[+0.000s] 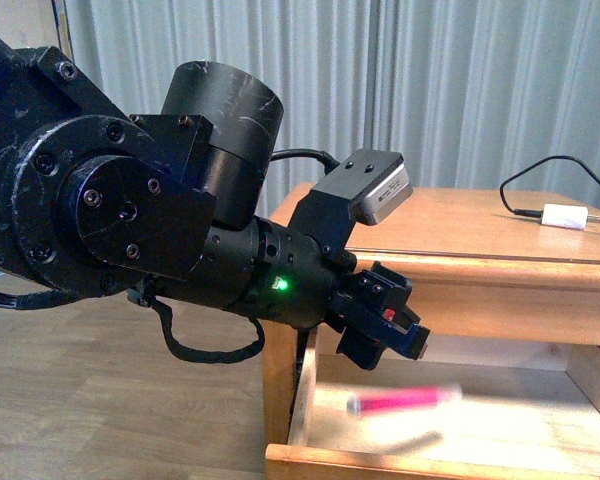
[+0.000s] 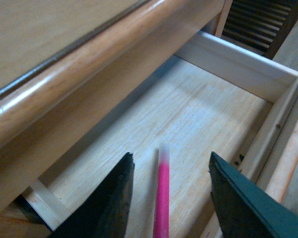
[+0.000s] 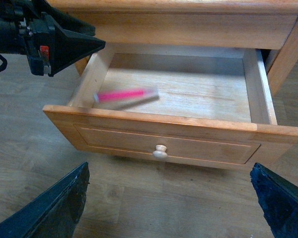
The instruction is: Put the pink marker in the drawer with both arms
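Blurred pink marker (image 3: pixel 121 94) inside the open drawer (image 3: pixel 169 144), toward its left side. Left fingers (image 2: pixel 114 198) spread wide above it, not touching; right fingers (image 3: pixel 59 208) also open, facing the drawer front

My front camera faces the cabinet (image 1: pixel 460 225), left arm (image 1: pixel 180 230) close at nine o'clock; both wrist cameras overlook the drawer (image 3: pixel 188 144), left nearer.

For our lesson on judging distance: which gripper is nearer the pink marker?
Left. The left gripper hangs open just above the pink marker in the drawer; the right gripper sits open outside, facing its front.
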